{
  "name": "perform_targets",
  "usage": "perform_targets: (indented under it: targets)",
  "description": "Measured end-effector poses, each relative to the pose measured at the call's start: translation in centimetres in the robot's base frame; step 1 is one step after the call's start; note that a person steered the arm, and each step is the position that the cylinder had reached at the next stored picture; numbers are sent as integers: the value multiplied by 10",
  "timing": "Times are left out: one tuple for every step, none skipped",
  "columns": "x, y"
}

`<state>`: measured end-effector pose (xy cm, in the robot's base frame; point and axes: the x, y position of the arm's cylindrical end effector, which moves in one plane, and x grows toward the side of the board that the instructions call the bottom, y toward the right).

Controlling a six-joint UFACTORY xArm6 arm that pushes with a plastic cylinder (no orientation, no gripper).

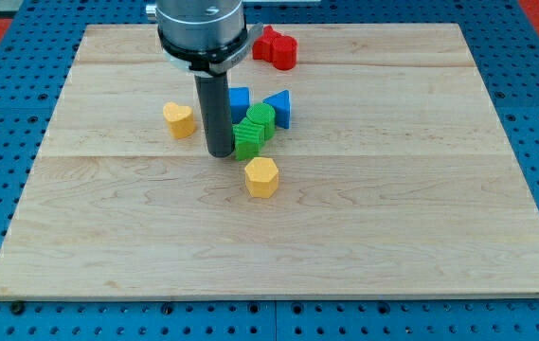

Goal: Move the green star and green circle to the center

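The green star (247, 139) lies near the board's middle, touching the green circle (261, 120) just above and to its right. My tip (220, 152) rests on the board right against the star's left side. The circle touches the blue triangle (278, 107) on its right. The rod hides only the left edge of the blue cube (239, 99) behind it.
A yellow heart (180, 119) lies to the left of my tip. A yellow hexagon (262, 176) lies just below the green star. A red block (277, 46) sits near the view's top. The wooden board (421, 237) ends at a blue pegboard surround.
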<state>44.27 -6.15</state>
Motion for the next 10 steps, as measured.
perform_targets:
  targets:
    - [15, 9]
    - [18, 36]
    - [16, 71]
    - [16, 73]
    - [16, 76]
    - [14, 50]
    - [3, 42]
    - [0, 42]
    - [0, 55]
    - [-9, 119]
